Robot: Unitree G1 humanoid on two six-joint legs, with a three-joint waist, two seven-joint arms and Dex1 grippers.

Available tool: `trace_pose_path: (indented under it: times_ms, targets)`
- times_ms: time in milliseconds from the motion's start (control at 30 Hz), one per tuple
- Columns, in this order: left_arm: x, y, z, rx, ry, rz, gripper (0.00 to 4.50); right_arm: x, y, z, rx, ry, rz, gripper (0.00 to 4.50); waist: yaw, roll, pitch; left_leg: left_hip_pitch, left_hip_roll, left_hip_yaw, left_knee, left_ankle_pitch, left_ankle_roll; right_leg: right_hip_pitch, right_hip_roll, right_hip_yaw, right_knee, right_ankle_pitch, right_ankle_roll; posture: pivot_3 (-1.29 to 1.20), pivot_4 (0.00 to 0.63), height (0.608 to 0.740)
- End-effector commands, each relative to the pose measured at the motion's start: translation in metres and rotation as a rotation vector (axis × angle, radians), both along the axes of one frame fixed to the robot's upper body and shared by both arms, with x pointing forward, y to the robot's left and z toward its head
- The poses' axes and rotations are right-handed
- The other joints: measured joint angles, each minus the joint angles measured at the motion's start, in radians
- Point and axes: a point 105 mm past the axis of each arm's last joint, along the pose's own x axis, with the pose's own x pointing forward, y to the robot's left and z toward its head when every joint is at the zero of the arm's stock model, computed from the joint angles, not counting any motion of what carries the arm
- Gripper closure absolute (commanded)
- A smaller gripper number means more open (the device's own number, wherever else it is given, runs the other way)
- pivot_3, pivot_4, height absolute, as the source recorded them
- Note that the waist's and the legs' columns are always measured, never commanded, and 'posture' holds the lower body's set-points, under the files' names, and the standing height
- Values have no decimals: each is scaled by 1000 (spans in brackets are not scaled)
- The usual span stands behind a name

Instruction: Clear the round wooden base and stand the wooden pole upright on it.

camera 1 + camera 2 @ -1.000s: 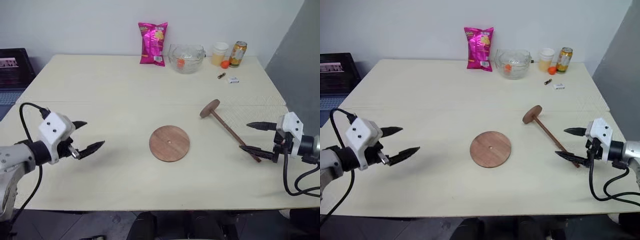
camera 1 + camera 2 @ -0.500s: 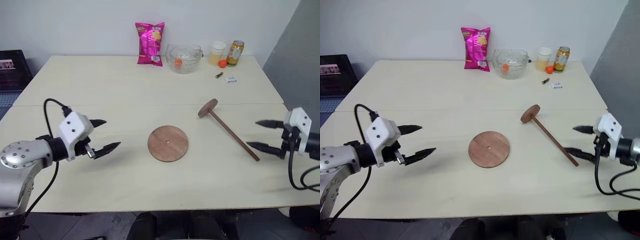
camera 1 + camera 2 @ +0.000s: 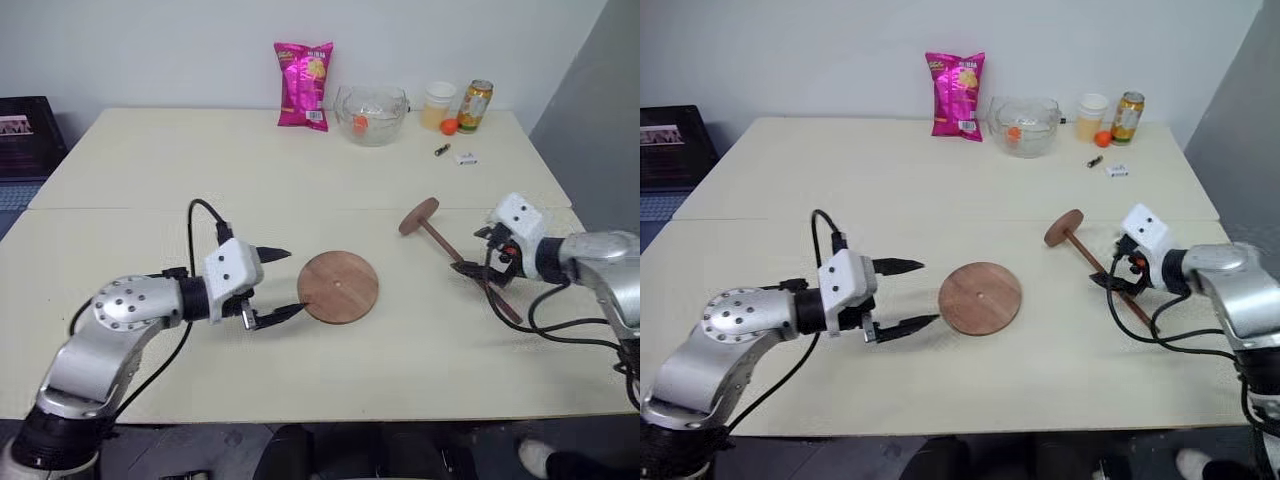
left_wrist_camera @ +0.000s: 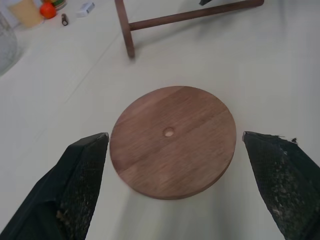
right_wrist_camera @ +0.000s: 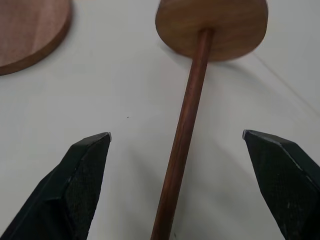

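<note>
jaws spread wide on both grippers, nothing held. left gripper (image 3: 272, 283) just beside round wooden base (image 3: 338, 286), flat on table (image 3: 150, 170). right gripper (image 3: 478, 252) straddles wooden pole (image 3: 455, 258), lying flat, apparently untouched.

Between the right gripper's (image 5: 175, 142) spread fingers, the wooden pole (image 5: 182, 130) runs out past the picture's lower edge, so its free end cannot be seen there; the round wooden base (image 5: 30, 30), off beyond one finger, is cut by the edge to a mere arc. In the head views that gripper's far finger is partly hidden behind its own wrist, and whether the near finger touches the pole cannot be told. Ahead of the left gripper's (image 4: 175, 140) fingers, the pole's rod ends just inside the frame's edge. The small objects (image 3: 455, 155) near the can are an orange, a battery and a white box.
</note>
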Motion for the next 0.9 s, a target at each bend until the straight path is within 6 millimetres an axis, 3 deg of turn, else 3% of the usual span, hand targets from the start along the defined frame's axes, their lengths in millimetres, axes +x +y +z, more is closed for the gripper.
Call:
trace_pose_path:
  times_ms: [33,200,400,700,800,900]
  targets:
    - [-2,-9,0,42,-51,-59,0,8,0,0,-98,47,-43,56,0,0,0,0,0,0,0,0,0,0,0,0,0,0,0,0,150,740]
    - [1,-15,-4,54,-69,-85,0,20,6,-1,-151,123,-79,56,-2,0,0,1,0,0,0,0,0,0,0,0,0,0,0,0,150,740]
    - [0,-25,-7,38,-76,-108,0,39,15,-3,-77,282,-156,56,-4,0,0,0,0,0,0,0,1,-1,0,0,1,0,0,0,150,740]
    - [-4,-35,-9,29,-81,-126,0,50,7,-2,-125,392,-145,56,-2,0,0,-1,-1,0,0,0,1,-1,-1,0,0,0,0,0,150,740]
    - [-4,-37,-8,29,-83,-127,0,52,5,-2,-148,409,-135,519,-2,0,0,-1,-1,0,0,0,1,-1,-1,0,0,0,0,0,150,740]
    - [-4,-39,-9,26,-84,-127,0,51,7,-1,-144,439,-123,1295,-2,0,0,-1,-1,0,0,0,1,-1,-1,0,0,0,0,0,150,740]
